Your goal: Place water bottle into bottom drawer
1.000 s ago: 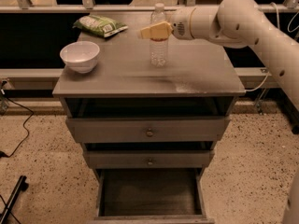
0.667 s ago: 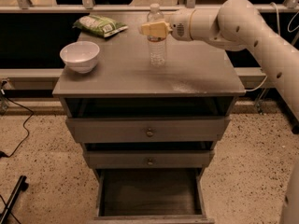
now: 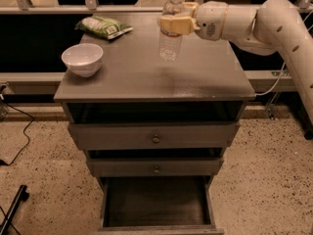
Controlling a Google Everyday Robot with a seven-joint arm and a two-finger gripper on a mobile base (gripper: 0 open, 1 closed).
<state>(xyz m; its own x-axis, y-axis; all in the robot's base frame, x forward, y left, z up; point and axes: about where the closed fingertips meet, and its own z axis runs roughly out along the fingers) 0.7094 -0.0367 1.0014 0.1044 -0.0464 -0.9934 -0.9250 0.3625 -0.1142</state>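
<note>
Gripper [image 3: 171, 23] over the 1 o'clock part of cabinet top [image 3: 146, 82], pinching bottle [image 3: 168, 48] around its upper half, fingers pressed on both sides just under the cap. Holds bottle upright, long axis vertical, running 12 to 6 through the grip. Cannot tell whether the base rests on the top or hangs just clear of it.

Reaches in from 3 o'clock: arm [image 3: 274, 18] roughly horizontal, wrist level, fingers pointing toward 9.

Key relation: bottom drawer [image 3: 156, 204] straight toward 6 o'clock from the gripper, well below and nearer the camera. Stands pulled out, floor bare grey wood, nothing in it. Sits under two shallower knobbed drawers [image 3: 156, 139].

Reads as grasp done, transport not yet. Needs a lift, a pull toward 6 past the front edge of the top, then a long drop into the open box.

Risk, as judged: front edge of the top and the upper drawer fronts lie along the descent path. Level wrist may have to tilt to get that low.

Bowl [image 3: 82, 58] at 9 o'clock, green bag [image 3: 103, 26] at 10 to 11, both well apart from the bottle and off the path.
</note>
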